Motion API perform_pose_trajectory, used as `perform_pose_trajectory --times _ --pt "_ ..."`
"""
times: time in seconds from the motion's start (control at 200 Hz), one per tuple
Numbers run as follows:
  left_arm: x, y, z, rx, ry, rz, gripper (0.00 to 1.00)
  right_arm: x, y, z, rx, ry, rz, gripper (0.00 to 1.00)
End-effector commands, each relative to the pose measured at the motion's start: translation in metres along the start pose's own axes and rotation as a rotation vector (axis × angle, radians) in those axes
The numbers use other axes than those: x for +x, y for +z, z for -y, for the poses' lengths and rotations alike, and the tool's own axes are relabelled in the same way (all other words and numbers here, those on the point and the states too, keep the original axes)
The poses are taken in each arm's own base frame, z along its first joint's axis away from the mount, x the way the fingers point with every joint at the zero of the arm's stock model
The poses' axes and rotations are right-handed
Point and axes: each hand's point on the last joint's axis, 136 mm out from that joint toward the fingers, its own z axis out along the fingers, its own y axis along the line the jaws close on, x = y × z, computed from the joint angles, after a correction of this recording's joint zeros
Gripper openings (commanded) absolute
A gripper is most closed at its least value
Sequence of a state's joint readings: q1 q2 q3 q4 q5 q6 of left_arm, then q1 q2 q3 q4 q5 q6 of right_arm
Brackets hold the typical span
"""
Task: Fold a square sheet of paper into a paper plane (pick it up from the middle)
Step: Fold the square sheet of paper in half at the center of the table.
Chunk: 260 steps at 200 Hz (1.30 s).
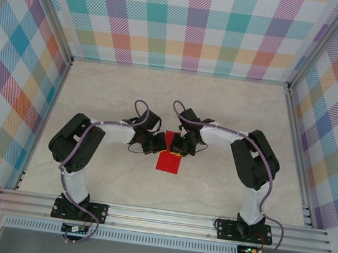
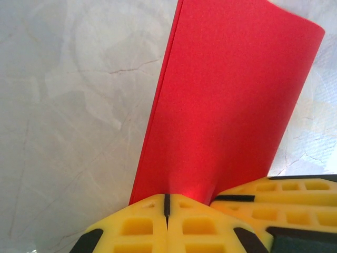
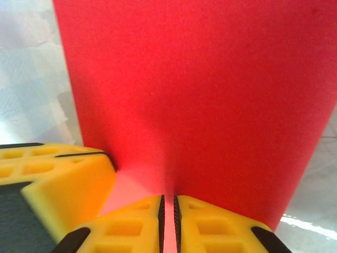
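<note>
Over the table (image 1: 129, 96), one red sheet (image 1: 170, 162), clenched by left pincer (image 2: 166, 205), right pincer (image 3: 168, 204) still part open around it

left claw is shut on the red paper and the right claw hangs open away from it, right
No. The left claw is shut on the red paper, but the right claw is part open around it, not away from it; the right wrist view shows it.

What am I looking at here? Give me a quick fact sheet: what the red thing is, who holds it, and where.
object: red paper, a thin sheet, no dart shape yet
left gripper: shut on the red paper's edge
right gripper: part open around the same edge, close beside the left one
place: middle of the pale table, between the two arms
surroundings: checked walls on three sides
</note>
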<state>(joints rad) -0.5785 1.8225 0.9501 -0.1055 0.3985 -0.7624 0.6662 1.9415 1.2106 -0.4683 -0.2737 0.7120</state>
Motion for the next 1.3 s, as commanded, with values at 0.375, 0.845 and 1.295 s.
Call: perform_pose_trajectory --times 0.375,0.845,1.295 --pt "0.051 0.020 -0.106 -0.352 -0.112 -0.112 0.00 0.014 -0.002 0.061 -0.006 0.010 0.025 0.15" --pt "0.049 0.022 -0.101 -0.330 -0.102 -0.115 0.00 -0.016 -0.050 -0.002 -0.197 -0.073 0.148 0.08" --pt "0.051 0.023 -0.106 -0.342 -0.117 -0.120 0.00 -0.023 0.000 -0.003 -0.241 -0.052 0.079 0.00"
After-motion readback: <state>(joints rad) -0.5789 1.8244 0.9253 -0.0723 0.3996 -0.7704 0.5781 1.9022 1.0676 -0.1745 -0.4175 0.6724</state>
